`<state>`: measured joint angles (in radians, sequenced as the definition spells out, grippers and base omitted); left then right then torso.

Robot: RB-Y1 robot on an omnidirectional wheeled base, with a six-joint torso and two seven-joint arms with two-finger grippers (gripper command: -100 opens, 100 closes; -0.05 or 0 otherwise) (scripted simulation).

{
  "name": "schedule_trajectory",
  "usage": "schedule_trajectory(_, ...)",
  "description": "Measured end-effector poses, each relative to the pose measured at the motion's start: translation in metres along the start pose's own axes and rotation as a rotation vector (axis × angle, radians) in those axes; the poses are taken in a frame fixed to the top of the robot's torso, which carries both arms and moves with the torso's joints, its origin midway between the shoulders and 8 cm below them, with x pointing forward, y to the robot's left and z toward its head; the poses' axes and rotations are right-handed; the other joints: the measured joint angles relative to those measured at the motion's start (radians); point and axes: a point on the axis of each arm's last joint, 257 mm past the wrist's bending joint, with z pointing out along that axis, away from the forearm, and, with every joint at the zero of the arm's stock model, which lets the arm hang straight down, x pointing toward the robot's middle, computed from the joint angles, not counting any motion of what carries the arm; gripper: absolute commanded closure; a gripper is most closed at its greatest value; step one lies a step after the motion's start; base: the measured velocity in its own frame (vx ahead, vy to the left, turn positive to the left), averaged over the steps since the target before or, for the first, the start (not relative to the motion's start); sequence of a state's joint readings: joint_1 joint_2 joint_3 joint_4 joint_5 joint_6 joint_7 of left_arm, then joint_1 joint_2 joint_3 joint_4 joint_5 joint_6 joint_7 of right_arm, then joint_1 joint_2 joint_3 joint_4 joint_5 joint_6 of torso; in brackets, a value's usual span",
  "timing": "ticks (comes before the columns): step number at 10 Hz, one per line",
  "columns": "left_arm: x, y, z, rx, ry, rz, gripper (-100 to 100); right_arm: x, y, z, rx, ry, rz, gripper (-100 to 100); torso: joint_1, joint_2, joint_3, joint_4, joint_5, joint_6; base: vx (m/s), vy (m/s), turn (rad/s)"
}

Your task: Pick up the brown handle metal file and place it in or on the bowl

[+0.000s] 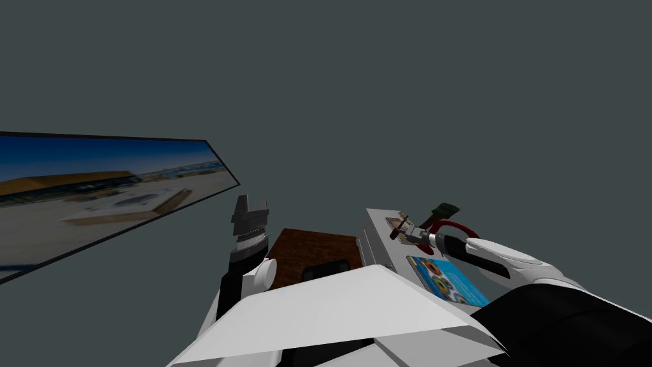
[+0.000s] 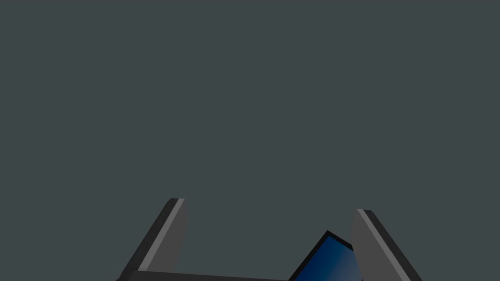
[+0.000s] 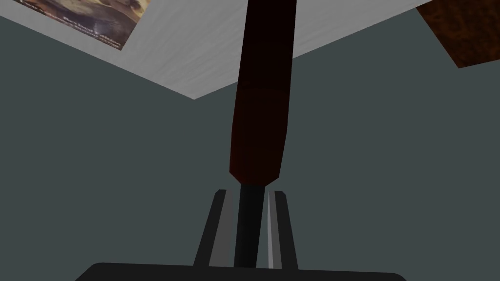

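Left end effector is raised on the near left, fingers wide, nothing in them. Right end effector is pinched narrow on the file, gripping the dark shank just short of the handle. The file is in the air over the white table. My guess is it's stiff and handle-heavy, so it could pivot in that thin grip. Rounded reddish-brown handle, blackish blade. The red bowl sits just right, slightly farther back.
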<state>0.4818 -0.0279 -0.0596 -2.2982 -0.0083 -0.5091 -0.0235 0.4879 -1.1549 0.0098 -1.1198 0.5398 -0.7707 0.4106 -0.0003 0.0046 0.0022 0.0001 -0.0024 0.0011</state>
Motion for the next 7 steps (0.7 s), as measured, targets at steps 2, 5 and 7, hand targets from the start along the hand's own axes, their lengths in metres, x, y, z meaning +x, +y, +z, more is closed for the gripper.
schedule_trajectory(2,0.0,0.0,0.0,0.0,0.0,0.0,0,-0.003,-0.003,-0.008,-0.018,-0.003,-0.021,100,0.001,0.0,0.0,0.0,0.001,0.0,-0.087,0.02,-0.111)
schedule_trajectory(5,0.0,0.0,0.0,0.0,0.0,0.0,0,-0.009,-0.006,-0.021,-0.047,-0.008,-0.054,100,0.003,0.001,0.001,0.0,0.001,0.0,-0.084,0.029,-0.124)
schedule_trajectory(7,0.0,0.0,0.0,0.0,0.0,0.0,0,-0.013,-0.005,-0.03,-0.068,-0.012,-0.077,100,0.003,0.001,0.001,0.001,0.001,-0.001,-0.093,0.024,-0.089)
